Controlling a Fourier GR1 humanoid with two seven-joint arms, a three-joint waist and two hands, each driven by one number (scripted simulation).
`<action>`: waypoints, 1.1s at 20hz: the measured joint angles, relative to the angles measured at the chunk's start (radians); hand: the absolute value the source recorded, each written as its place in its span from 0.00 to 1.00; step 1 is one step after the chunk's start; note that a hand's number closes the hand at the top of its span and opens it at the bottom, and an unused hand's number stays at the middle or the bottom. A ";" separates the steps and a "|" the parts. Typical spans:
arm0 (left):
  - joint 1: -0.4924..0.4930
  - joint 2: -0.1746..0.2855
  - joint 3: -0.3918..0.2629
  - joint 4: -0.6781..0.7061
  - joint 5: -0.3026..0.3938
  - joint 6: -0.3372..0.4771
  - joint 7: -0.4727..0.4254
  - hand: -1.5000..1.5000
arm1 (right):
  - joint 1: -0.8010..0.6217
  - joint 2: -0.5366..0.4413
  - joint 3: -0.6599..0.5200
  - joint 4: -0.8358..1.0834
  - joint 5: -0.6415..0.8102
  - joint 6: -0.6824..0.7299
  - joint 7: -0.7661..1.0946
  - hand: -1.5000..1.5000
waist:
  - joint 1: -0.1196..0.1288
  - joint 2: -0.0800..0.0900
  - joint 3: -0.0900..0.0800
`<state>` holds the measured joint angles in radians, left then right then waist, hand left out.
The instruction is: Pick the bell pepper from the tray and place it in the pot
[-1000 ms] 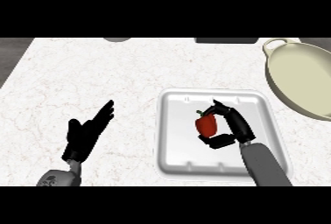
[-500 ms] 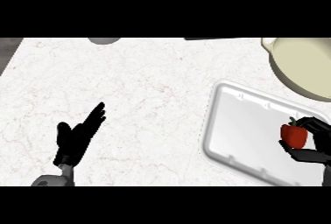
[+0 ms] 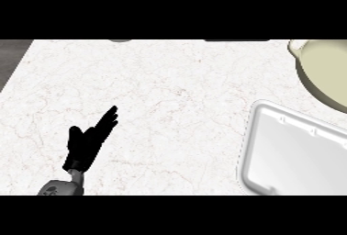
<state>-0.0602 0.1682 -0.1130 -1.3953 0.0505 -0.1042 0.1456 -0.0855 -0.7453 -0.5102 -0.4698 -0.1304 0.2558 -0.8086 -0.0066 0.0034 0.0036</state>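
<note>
At the lower left the black left hand (image 3: 86, 147) rests over the white, faintly veined stone bench (image 3: 176, 92). Its fingers (image 3: 108, 120) are straight and together, pointing up and away, and hold nothing. It looks parked there to leave the work side free, as this job calls for one hand only.

Towards the right edge lies the shallow white rectangular tray (image 3: 298, 160), cut off by the frame. The part that shows is bare. Just beyond its far corner, at the upper right, sits the wide cream-coloured pot (image 3: 328, 69), close by so the carry is short.

The bell pepper shows nowhere in the head view, neither on the tray's visible part nor in the pot's. The right hand is out of view too, so what its fingers are doing cannot be told.
</note>
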 measured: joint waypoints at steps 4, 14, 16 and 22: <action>-0.025 -0.007 0.002 0.012 -0.006 -0.003 0.012 0.50 | -0.035 -0.060 -0.003 0.049 0.033 -0.067 -0.023 1.00 | 0.008 -0.001 -0.001; -0.036 -0.012 0.020 0.032 -0.016 -0.020 0.005 0.50 | -0.062 -0.142 0.039 -0.123 0.087 -0.224 0.119 1.00 | 0.006 -0.004 -0.005; -0.031 -0.009 0.024 0.021 -0.008 -0.032 0.012 0.50 | -0.078 -0.168 0.053 -0.175 0.097 -0.234 0.199 1.00 | 0.006 -0.005 -0.005; -0.018 -0.024 0.016 0.027 -0.025 -0.030 -0.009 0.50 | -0.221 -0.218 0.135 -0.246 0.172 -0.267 0.409 1.00 | 0.016 -0.003 -0.005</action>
<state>-0.0783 0.1438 -0.0971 -1.3680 0.0255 -0.1346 0.1367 -0.3070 -0.9632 -0.3754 -0.7160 0.0420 -0.0108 -0.3994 0.0091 0.0006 -0.0010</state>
